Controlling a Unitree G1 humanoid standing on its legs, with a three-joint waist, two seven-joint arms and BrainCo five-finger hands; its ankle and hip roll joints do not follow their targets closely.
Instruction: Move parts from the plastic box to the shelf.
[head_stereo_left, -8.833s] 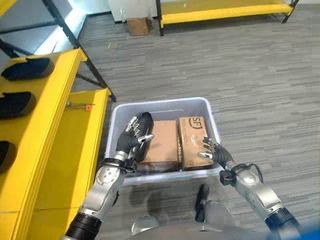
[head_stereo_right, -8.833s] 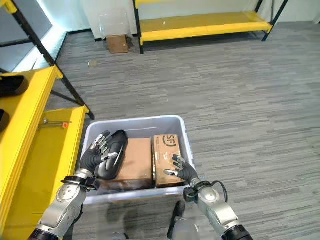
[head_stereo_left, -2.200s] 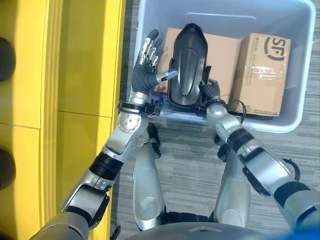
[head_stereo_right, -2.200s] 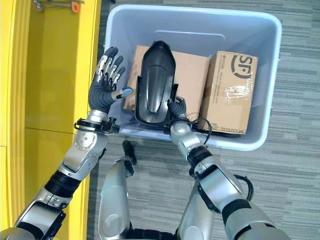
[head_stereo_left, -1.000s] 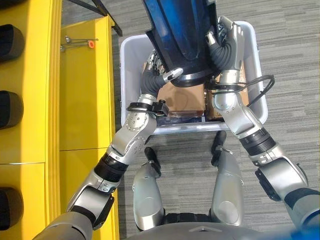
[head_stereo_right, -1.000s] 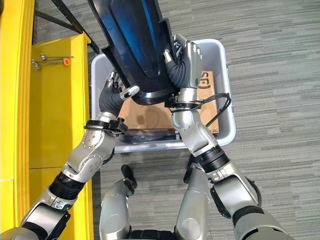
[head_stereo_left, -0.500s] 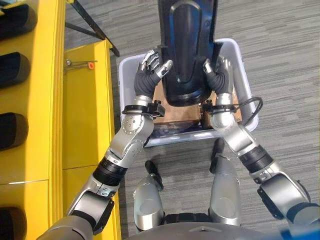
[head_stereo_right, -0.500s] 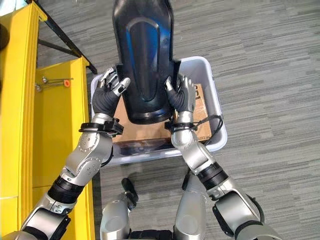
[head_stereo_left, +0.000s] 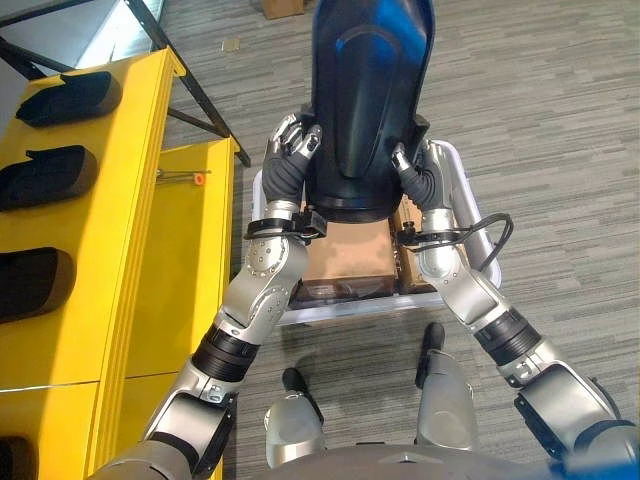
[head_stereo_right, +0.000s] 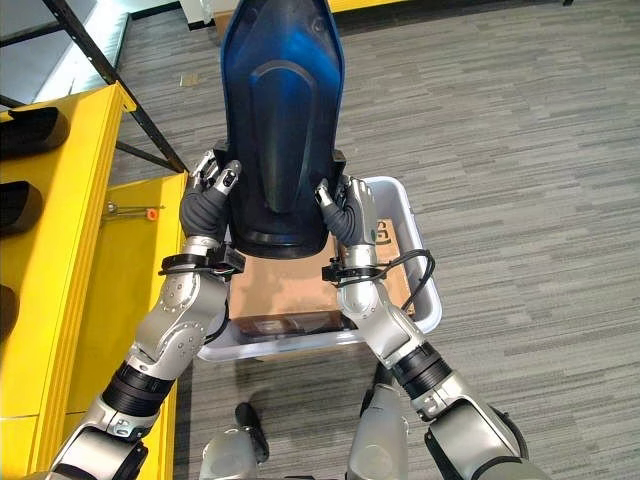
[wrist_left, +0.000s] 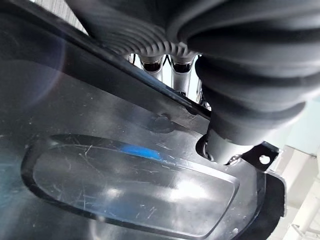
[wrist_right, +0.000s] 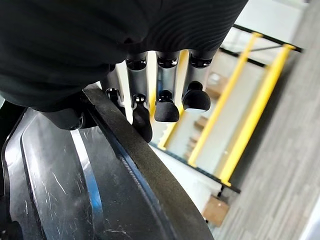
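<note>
A large glossy black moulded part (head_stereo_left: 370, 100) is held upright in the air between both hands, above the grey plastic box (head_stereo_left: 470, 220). My left hand (head_stereo_left: 288, 160) clasps its left lower edge, with the thumb on the front and the fingers (wrist_left: 152, 65) behind the rim. On the right lower edge, my right hand (head_stereo_left: 428, 185) grips the same way, its fingers (wrist_right: 165, 107) curled over the rim. A flat cardboard box (head_stereo_left: 345, 260) and a second carton (head_stereo_right: 390, 285) lie in the plastic box under the part. The yellow shelf (head_stereo_left: 140, 230) stands to the left.
Four black parts (head_stereo_left: 70, 98) (head_stereo_left: 45, 178) (head_stereo_left: 30, 280) lie in a row on the shelf's upper level. A small tool with an orange tip (head_stereo_left: 185, 177) rests on the lower level. A black slanted brace (head_stereo_left: 190, 80) runs behind the shelf. A small carton (head_stereo_left: 283, 8) stands on the far floor.
Both hands have lifted the black part out of the box and raised it higher, upright before the camera. The view has tilted up, so more of the shelf shows.
</note>
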